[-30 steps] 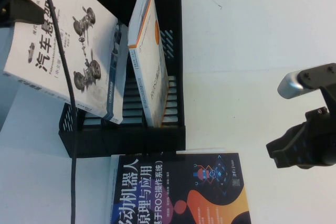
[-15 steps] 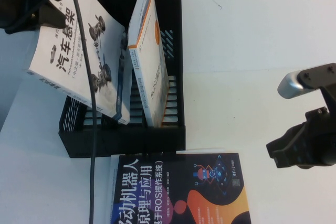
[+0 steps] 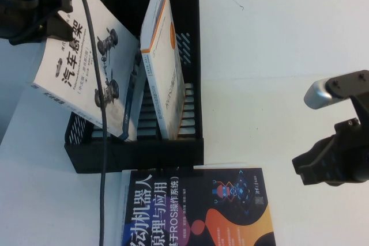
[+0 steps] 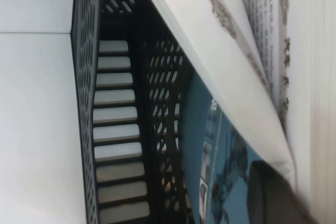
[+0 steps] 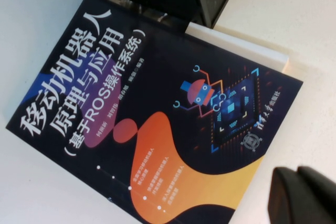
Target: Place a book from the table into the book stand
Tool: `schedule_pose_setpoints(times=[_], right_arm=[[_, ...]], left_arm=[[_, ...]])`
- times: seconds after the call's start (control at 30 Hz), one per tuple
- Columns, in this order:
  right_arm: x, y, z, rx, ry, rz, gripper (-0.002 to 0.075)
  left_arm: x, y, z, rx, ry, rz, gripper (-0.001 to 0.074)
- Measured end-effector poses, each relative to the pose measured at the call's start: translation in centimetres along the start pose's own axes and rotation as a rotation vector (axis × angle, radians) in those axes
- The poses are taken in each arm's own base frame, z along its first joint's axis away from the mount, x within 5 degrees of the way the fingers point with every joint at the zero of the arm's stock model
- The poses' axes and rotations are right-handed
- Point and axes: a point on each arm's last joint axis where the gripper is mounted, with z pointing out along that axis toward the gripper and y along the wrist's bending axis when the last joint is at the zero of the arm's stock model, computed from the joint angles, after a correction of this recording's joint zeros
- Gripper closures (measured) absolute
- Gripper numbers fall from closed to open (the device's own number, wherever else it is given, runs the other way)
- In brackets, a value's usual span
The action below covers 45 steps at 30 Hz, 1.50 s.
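Observation:
My left gripper (image 3: pixel 36 18) is at the far left, shut on the upper edge of the book (image 3: pixel 86 64). The book has a pale front with a black title and car-part pictures. It hangs tilted, with its lower corner down in the middle slot of the black book stand (image 3: pixel 144 151). In the left wrist view one dark finger (image 4: pixel 270 198) presses on the book's teal back (image 4: pixel 220 150), beside the stand's slotted base (image 4: pixel 115 129). My right gripper (image 3: pixel 326 162) is shut and empty above the white table (image 3: pixel 277 56) at the right.
A white book with orange edging (image 3: pixel 164 67) stands in the stand's right slot, leaning left. A black book with orange shapes (image 3: pixel 196 208) lies flat on the table in front of the stand; it also shows in the right wrist view (image 5: pixel 157 114). My left arm's cable (image 3: pixel 102 159) hangs across the stand.
My left gripper has moved right with the book. The book has turned more upright and its lower corner has sunk into the stand's middle slot. The right arm has not moved.

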Motion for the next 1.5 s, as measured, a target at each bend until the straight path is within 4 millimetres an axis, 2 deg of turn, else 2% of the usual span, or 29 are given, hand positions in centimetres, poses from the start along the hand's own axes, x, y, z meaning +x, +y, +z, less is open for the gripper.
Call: schedule_pose_setpoints(times=[0.4,0.67,0.73,0.93,1.1,1.2,1.27,1.33,1.4,1.5], right_arm=[[0.0,0.0,0.0,-0.001,0.0,0.001,0.0722],[0.0,0.0,0.0,-0.001,0.0,0.001,0.0722],[0.0,0.0,0.0,-0.001,0.0,0.001,0.0722],[0.0,0.0,0.0,-0.001,0.0,0.001,0.0723],[0.0,0.0,0.0,-0.001,0.0,0.001,0.0722],[0.0,-0.1,0.0,0.008,0.003,-0.011,0.0723],[0.1,-0.4,-0.2,0.045,0.009,-0.06,0.0722],[0.2,-0.7,-0.8,0.096,0.002,-0.106,0.0723],[0.2,-1.0,-2.2,0.169,-0.023,-0.146,0.0723],[0.4,-1.4,-5.1,0.303,-0.09,-0.187,0.0722]], left_arm=[[-0.3,-0.9,0.7,0.005,-0.045,0.027,0.0618],[-0.2,-1.5,3.3,0.003,-0.027,0.06,0.0615],[-0.1,-1.5,4.0,0.0,-0.016,0.061,0.0587],[-0.9,-1.5,4.0,0.003,-0.094,0.06,0.0398],[-1.2,-1.6,3.9,0.007,-0.118,0.059,0.0364],[-1.2,-1.7,3.6,0.008,-0.122,0.07,0.0404],[-1.1,-1.8,3.1,0.007,-0.124,0.097,0.0484],[-1.1,-2.1,2.1,-0.001,-0.14,0.133,0.0596],[-1.1,-2.4,0.4,-0.019,-0.173,0.174,0.0677],[-1.0,-3.0,-2.9,-0.049,-0.241,0.229,0.0718]])
